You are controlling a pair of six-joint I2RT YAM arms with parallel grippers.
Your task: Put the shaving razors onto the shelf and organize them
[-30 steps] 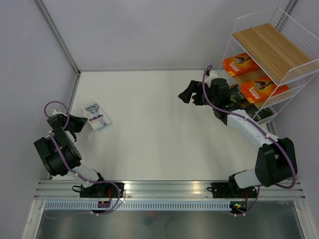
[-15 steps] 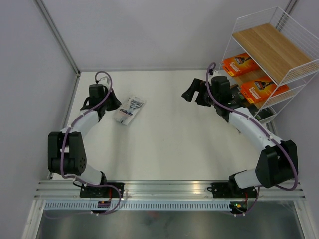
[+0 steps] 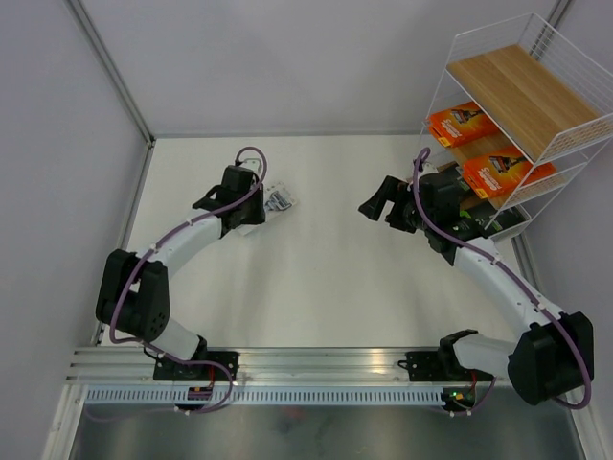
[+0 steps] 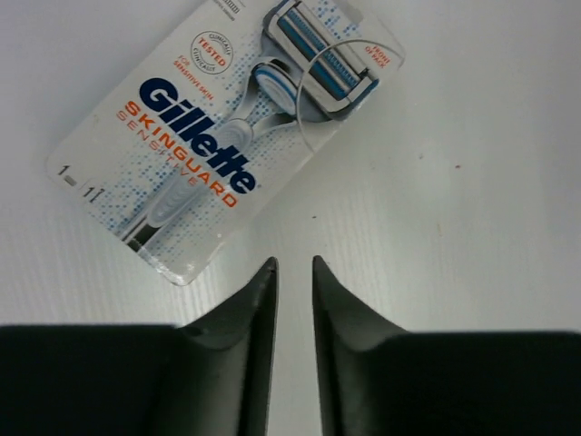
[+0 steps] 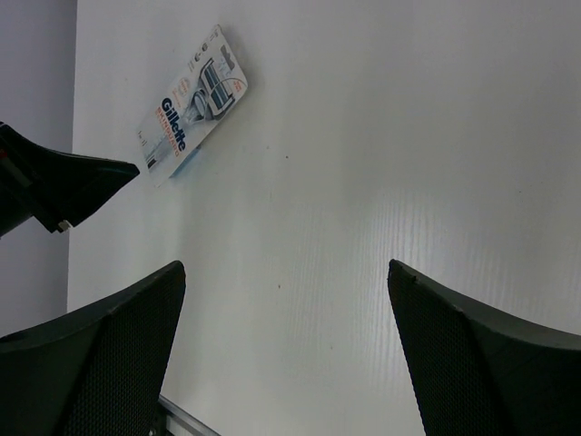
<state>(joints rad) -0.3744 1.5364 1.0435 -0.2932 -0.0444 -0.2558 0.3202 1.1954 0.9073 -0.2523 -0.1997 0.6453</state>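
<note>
The white-and-blue Gillette pack point(image 3: 279, 198) lies flat on the white table, left of centre toward the back. It also shows in the left wrist view point(image 4: 227, 118) and the right wrist view point(image 5: 192, 100). My left gripper point(image 3: 259, 207) sits above its left part, jaws nearly together and empty point(image 4: 293, 263), fingertips clear of the pack. My right gripper point(image 3: 375, 203) is wide open and empty point(image 5: 286, 268) over the table, beside the shelf point(image 3: 517, 91). Two orange packs point(image 3: 458, 123) point(image 3: 500, 172) lie on the shelf's middle boards. A dark pack point(image 3: 512, 222) shows on the lowest tier, partly hidden by my right arm.
Grey walls close the table at the back and left. A metal rail point(image 3: 326, 364) runs along the near edge by the arm bases. The shelf's top wooden board holds nothing.
My left gripper has swept from the table's left edge toward the back centre, and the Gillette pack has slid right ahead of it. My right gripper has drifted slightly right and nearer.
</note>
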